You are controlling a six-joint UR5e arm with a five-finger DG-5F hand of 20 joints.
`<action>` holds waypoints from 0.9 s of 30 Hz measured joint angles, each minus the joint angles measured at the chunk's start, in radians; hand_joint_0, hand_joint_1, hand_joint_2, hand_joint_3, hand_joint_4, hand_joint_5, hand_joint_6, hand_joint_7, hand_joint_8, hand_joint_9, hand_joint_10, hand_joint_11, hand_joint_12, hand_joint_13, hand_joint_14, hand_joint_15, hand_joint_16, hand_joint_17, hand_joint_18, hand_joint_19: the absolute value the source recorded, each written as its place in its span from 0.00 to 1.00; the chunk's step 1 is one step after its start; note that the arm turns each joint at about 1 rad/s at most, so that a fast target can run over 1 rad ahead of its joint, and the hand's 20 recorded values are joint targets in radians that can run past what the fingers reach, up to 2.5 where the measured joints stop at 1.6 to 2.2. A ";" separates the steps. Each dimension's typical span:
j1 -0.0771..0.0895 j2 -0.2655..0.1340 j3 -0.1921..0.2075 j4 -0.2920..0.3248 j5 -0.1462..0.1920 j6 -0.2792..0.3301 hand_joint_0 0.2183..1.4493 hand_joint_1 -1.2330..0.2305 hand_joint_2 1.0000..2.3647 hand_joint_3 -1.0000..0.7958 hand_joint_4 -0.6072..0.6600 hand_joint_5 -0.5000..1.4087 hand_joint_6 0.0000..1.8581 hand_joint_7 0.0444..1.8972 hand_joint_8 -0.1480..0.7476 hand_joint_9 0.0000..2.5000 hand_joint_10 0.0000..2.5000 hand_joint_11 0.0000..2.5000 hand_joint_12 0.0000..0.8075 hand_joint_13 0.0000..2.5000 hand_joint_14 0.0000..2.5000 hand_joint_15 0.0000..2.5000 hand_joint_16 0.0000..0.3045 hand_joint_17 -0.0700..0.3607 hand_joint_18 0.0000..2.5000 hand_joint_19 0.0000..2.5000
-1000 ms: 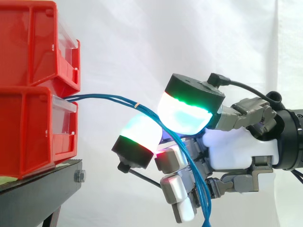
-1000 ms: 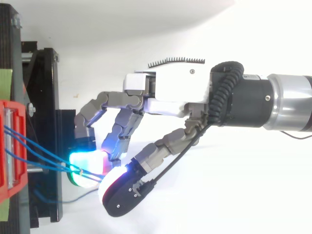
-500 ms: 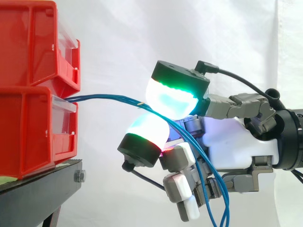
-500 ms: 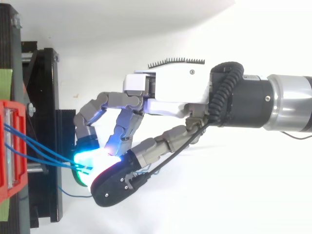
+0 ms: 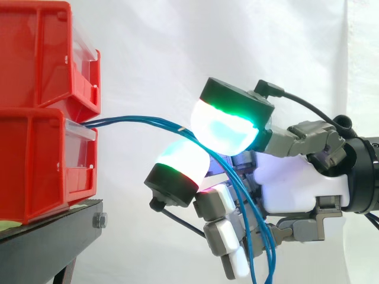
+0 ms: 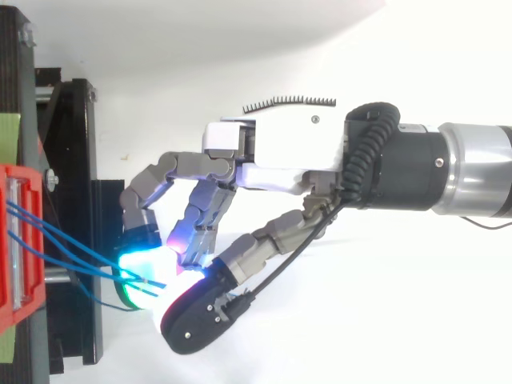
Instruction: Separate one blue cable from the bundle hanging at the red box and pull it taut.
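Several thin blue cables (image 5: 142,120) leave the gap between the two stacked red bins (image 5: 41,160) and run right to my hand (image 5: 296,183). They pass between two glowing pads: a green-and-cyan one (image 5: 228,127) above and a cyan one with a red edge (image 5: 180,165) below. The pads close on the strands. Past the pads the cables drop in loose loops (image 5: 256,248) in front of the curled lower fingers. From above, the cables (image 6: 68,242) fan from the red bin (image 6: 16,240) into the cyan glow under my hand (image 6: 280,152).
The bins stand on a black stand (image 5: 53,231) whose frame (image 6: 76,160) lies just left of the fingertips. A white curtain is the backdrop. Open space lies above and below the arm in the top view.
The upper pad swung left and up, then came back a little right and down. The lower pad stayed under the cables. The hanging loops below the hand shifted.
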 measured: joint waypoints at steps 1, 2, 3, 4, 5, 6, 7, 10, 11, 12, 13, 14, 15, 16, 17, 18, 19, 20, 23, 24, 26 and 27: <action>0.000 0.000 0.000 0.000 0.000 0.000 0.47 0.19 0.00 0.28 0.46 0.17 0.51 0.57 0.50 0.46 0.01 0.36 0.41 0.46 0.01 0.24 0.12 0.36 0.41 0.20; 0.000 0.000 0.000 -0.001 0.000 0.000 0.47 0.19 0.00 0.28 0.47 0.17 0.51 0.56 0.50 0.46 0.01 0.38 0.41 0.46 0.01 0.24 0.12 0.36 0.41 0.20; 0.000 0.000 0.000 -0.001 0.000 0.000 0.45 0.19 0.00 0.28 0.49 0.17 0.51 0.55 0.50 0.46 0.01 0.39 0.42 0.46 0.01 0.24 0.12 0.36 0.41 0.20; 0.000 0.000 0.000 -0.001 0.000 0.000 0.41 0.18 0.00 0.28 0.51 0.18 0.51 0.56 0.50 0.45 0.01 0.40 0.42 0.46 0.01 0.24 0.13 0.36 0.41 0.20; 0.000 0.000 0.000 -0.001 0.000 0.000 0.39 0.18 0.00 0.28 0.52 0.18 0.51 0.57 0.51 0.45 0.01 0.40 0.42 0.45 0.01 0.25 0.13 0.36 0.41 0.21; 0.000 0.000 0.000 -0.001 0.000 0.000 0.35 0.17 0.00 0.28 0.52 0.18 0.51 0.57 0.51 0.45 0.01 0.41 0.42 0.45 0.01 0.25 0.13 0.36 0.41 0.21; 0.000 0.000 0.000 -0.001 0.000 0.000 0.32 0.16 0.00 0.28 0.53 0.18 0.51 0.57 0.51 0.45 0.01 0.41 0.42 0.44 0.01 0.25 0.13 0.37 0.41 0.21; 0.000 0.000 0.000 -0.001 0.000 -0.001 0.26 0.18 0.00 0.28 0.52 0.18 0.50 0.56 0.51 0.44 0.01 0.40 0.43 0.44 0.01 0.25 0.14 0.38 0.40 0.22; 0.001 0.000 0.000 -0.001 0.000 -0.001 0.24 0.19 0.00 0.28 0.51 0.18 0.50 0.57 0.52 0.44 0.01 0.40 0.43 0.44 0.01 0.25 0.14 0.38 0.41 0.22; 0.001 0.000 0.000 -0.001 0.000 -0.001 0.22 0.21 0.00 0.28 0.51 0.19 0.49 0.54 0.53 0.45 0.01 0.38 0.45 0.44 0.01 0.25 0.15 0.39 0.41 0.22; 0.001 0.000 0.000 -0.002 0.000 -0.001 0.20 0.22 0.00 0.28 0.53 0.19 0.48 0.55 0.54 0.45 0.01 0.37 0.46 0.44 0.01 0.25 0.15 0.40 0.41 0.22; 0.001 0.000 0.000 -0.002 0.000 -0.001 0.20 0.23 0.00 0.28 0.53 0.19 0.48 0.55 0.54 0.45 0.01 0.36 0.47 0.45 0.01 0.24 0.15 0.40 0.42 0.22; 0.001 0.000 0.000 -0.003 0.000 -0.001 0.19 0.24 0.00 0.28 0.55 0.20 0.47 0.58 0.54 0.45 0.01 0.35 0.47 0.45 0.01 0.24 0.16 0.41 0.42 0.22; 0.001 0.001 -0.001 -0.005 0.000 -0.001 0.18 0.25 0.00 0.28 0.55 0.19 0.46 0.58 0.55 0.44 0.01 0.35 0.48 0.45 0.01 0.24 0.16 0.41 0.42 0.22; 0.001 0.000 -0.001 -0.007 0.000 -0.001 0.18 0.25 0.00 0.28 0.56 0.19 0.46 0.58 0.55 0.44 0.01 0.35 0.48 0.44 0.01 0.24 0.16 0.42 0.42 0.22; 0.001 0.000 -0.001 -0.008 -0.001 -0.001 0.18 0.29 0.00 0.28 0.56 0.20 0.44 0.57 0.54 0.44 0.01 0.34 0.49 0.45 0.01 0.24 0.16 0.42 0.42 0.22; 0.001 0.000 -0.001 -0.009 -0.001 0.000 0.20 0.31 0.00 0.28 0.57 0.20 0.43 0.57 0.53 0.44 0.01 0.34 0.48 0.44 0.01 0.24 0.15 0.41 0.41 0.23; 0.001 0.000 -0.001 -0.009 -0.001 -0.001 0.24 0.32 0.00 0.28 0.57 0.20 0.43 0.56 0.52 0.44 0.01 0.34 0.46 0.44 0.01 0.24 0.14 0.39 0.40 0.24; 0.002 0.000 -0.001 -0.010 -0.001 -0.001 0.30 0.31 0.01 0.34 0.53 0.20 0.41 0.62 0.51 0.44 0.01 0.33 0.44 0.43 0.01 0.24 0.13 0.38 0.39 0.24; 0.002 0.000 -0.001 -0.010 -0.001 -0.001 0.30 0.30 0.01 0.41 0.52 0.19 0.43 0.60 0.52 0.43 0.01 0.32 0.45 0.43 0.01 0.24 0.14 0.38 0.40 0.24; 0.003 0.000 -0.001 -0.010 -0.001 -0.001 0.31 0.28 0.01 0.48 0.50 0.17 0.46 0.58 0.52 0.41 0.01 0.31 0.47 0.43 0.01 0.24 0.15 0.40 0.42 0.23; 0.003 0.000 -0.001 -0.010 -0.001 0.000 0.31 0.28 0.01 0.49 0.50 0.17 0.46 0.57 0.53 0.41 0.01 0.32 0.48 0.44 0.01 0.23 0.15 0.41 0.42 0.22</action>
